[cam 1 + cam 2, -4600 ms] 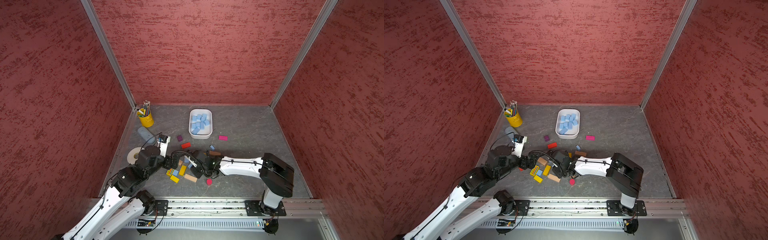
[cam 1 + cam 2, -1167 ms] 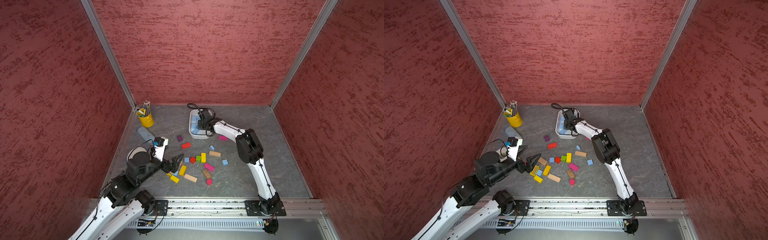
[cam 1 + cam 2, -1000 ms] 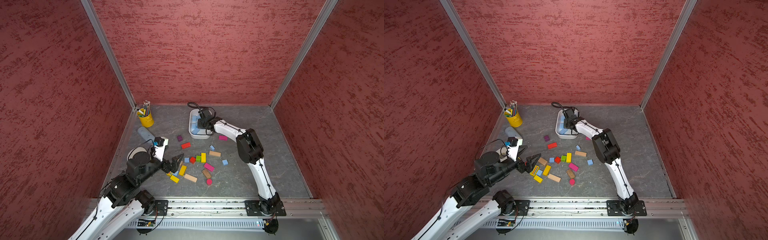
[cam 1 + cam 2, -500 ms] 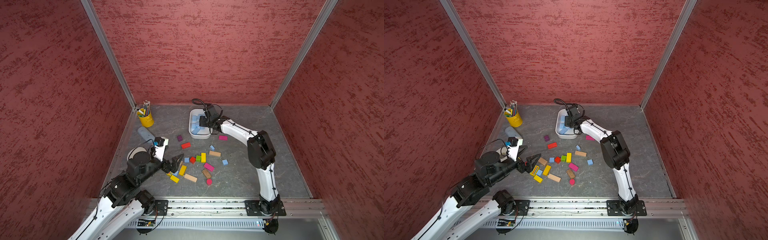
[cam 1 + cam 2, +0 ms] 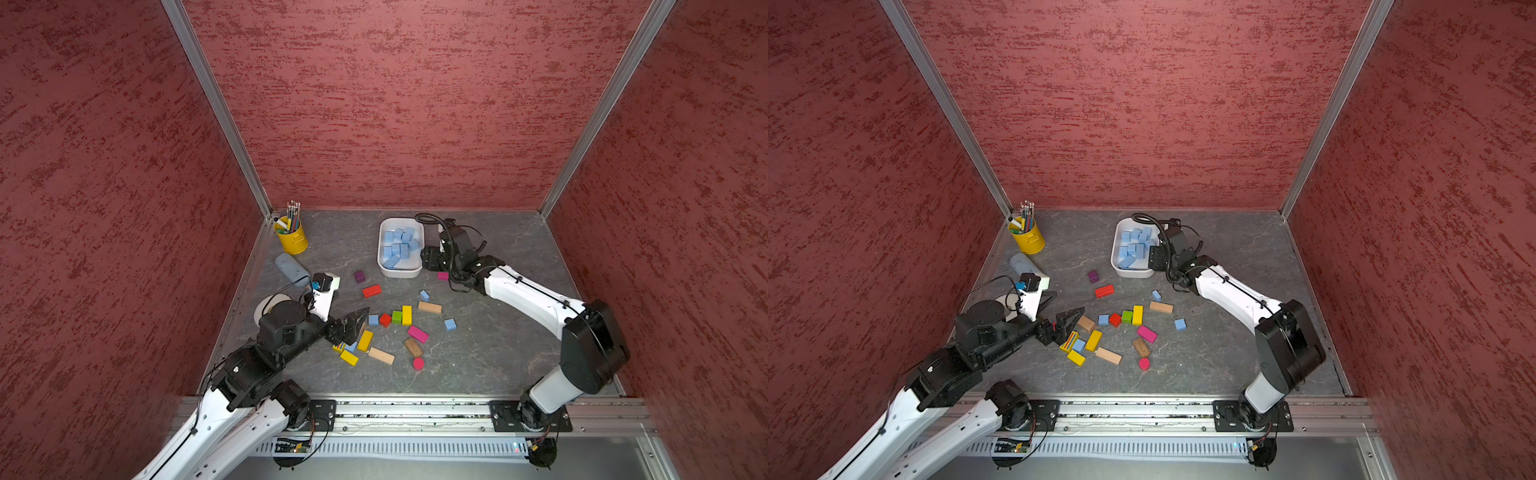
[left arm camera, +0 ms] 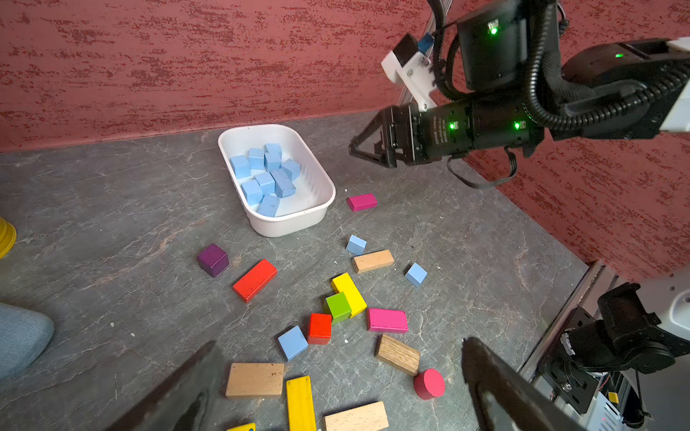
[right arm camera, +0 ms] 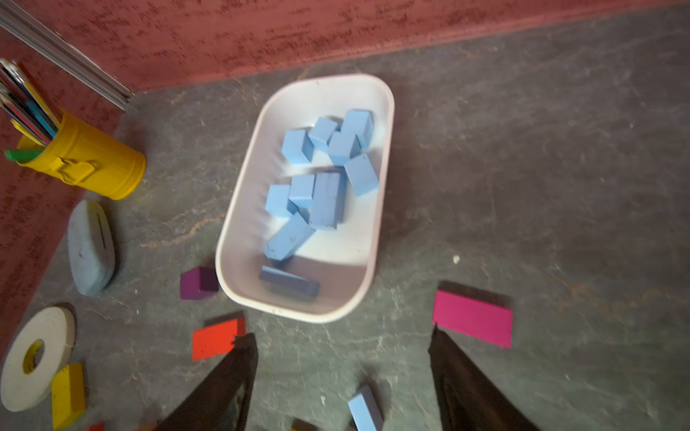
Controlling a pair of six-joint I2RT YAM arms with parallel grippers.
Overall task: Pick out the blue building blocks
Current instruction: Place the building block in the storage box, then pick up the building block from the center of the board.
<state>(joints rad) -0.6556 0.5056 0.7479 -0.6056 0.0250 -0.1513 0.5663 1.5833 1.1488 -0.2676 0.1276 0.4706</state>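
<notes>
Most blue blocks [image 5: 398, 246] sit in the white tray [image 5: 400, 274], our right gripper [image 5: 424, 255] at its 3 o'clock, jaws apart, empty; our left gripper [image 6: 339, 341], jaws wide, hangs well clear of the red cube [image 6: 319, 328] touching the loose blue cube [image 6: 292, 342].

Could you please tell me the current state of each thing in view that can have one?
white tray, upright, partly filled.
blue blocks in tray, piled loosely.
loose blue blocks, four lying on the table, outside the tray.
left gripper, open, empty.
right gripper, open, empty, near the tray.
yellow cup, upright, holding pencils.
tape roll, lying flat.
</notes>
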